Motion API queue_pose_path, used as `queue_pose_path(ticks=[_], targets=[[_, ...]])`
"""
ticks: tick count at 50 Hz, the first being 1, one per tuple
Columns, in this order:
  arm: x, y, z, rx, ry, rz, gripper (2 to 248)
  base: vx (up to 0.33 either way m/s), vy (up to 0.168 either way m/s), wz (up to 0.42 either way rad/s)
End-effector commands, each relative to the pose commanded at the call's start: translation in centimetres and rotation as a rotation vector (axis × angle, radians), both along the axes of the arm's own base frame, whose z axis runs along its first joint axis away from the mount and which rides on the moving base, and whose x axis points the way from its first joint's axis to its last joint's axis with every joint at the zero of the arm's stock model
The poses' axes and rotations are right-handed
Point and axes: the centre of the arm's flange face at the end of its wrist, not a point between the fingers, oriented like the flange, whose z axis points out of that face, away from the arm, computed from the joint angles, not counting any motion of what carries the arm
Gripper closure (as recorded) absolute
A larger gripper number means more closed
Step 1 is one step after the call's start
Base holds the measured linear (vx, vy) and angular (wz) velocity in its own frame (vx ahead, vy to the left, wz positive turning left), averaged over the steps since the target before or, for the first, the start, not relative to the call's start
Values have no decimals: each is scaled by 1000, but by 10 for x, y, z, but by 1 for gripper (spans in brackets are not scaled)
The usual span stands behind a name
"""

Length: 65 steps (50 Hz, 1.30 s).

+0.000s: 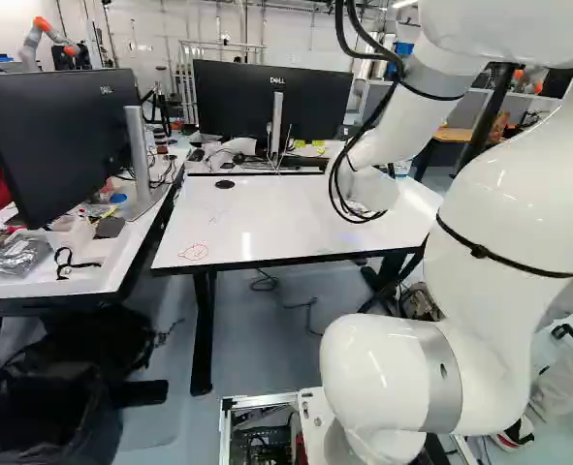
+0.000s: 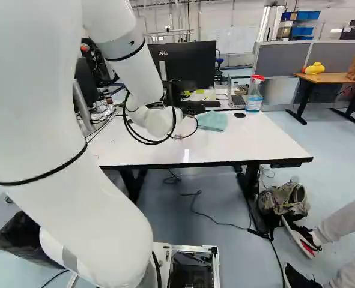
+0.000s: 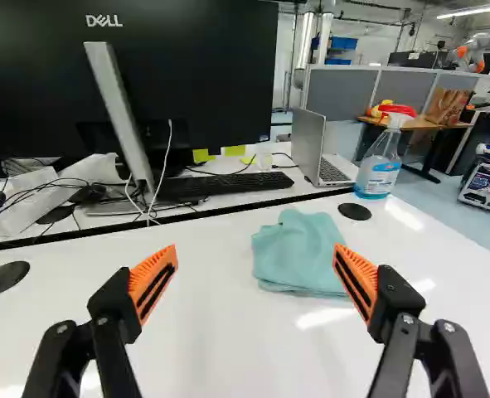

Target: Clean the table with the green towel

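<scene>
In the right base view the arm's last joint [image 2: 161, 122] hangs over the white table [image 2: 243, 144] and largely hides the gripper. The wrist view shows the gripper [image 3: 255, 264] open, its orange-padded fingers wide apart with nothing between them. Ahead of them, nearer the right-hand finger, the green towel [image 3: 298, 253] lies folded and slightly rumpled on the tabletop. The same towel [image 2: 212, 121] shows beyond the arm near the table's far side. A red scribble [image 1: 193, 252] marks the table's near left corner in the left base view.
A spray bottle [image 3: 380, 166] stands past the towel, beside a round black grommet [image 3: 354, 211]. Behind the table's far edge are a large monitor [image 3: 195, 66], a keyboard [image 3: 228, 186] and a laptop [image 3: 315, 153]. Another robot [image 1: 48, 37] stands far back.
</scene>
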Motion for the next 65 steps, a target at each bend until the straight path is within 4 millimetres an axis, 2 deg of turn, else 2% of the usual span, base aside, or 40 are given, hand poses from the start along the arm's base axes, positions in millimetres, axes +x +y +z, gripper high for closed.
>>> queue_pose_path(ticks=[36,65], targets=[[72,-37,-4,-4,-17,-36,3,0,0,0],[129,-62,-16,6,22,-52,3,0,0,0]])
